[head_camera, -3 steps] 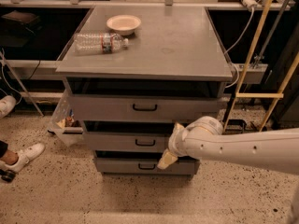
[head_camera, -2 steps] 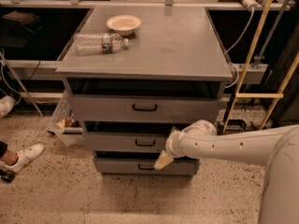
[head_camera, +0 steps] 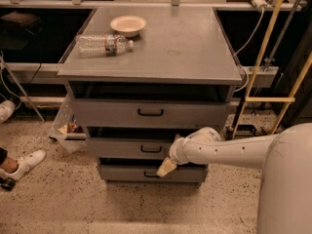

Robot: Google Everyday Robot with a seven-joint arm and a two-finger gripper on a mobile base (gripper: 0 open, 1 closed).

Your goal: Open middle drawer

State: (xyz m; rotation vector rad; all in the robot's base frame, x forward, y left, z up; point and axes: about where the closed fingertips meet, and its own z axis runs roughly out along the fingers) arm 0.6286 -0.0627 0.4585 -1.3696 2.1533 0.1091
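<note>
The tool [head_camera: 166,167] is a pale, beige-tipped end on a white arm [head_camera: 229,151] that reaches in from the right side of the desk [head_camera: 170,57]. It hangs low against the desk's front, over the upper edge of the lowest drawer [head_camera: 124,173] and just under the front of the middle drawer [head_camera: 122,148]. The tool is wide apart, and it is clamped on nothing that shows. The arm's wrist covers the right part of the middle drawer's front.

The middle drawer is the second of three in the desk's front, a wide, shallow grey panel with a dark gap above it. Its small black bar handle [head_camera: 150,149] sits just up and to the left of the tool, apart from it. Above it is the taller top drawer [head_camera: 107,113], with a black handle of its own [head_camera: 150,113].

On the desk's grey top, towards the back left, stands a pale bowl [head_camera: 127,25]. A clear water bottle [head_camera: 104,44] lies on its side just in front of the bowl.

Left of the desk, a clear plastic bin [head_camera: 65,126] leans beside it on the speckled floor [head_camera: 58,199], and farther left a white shoe [head_camera: 27,163] shows. Right of the desk stand yellow rails [head_camera: 265,57].
</note>
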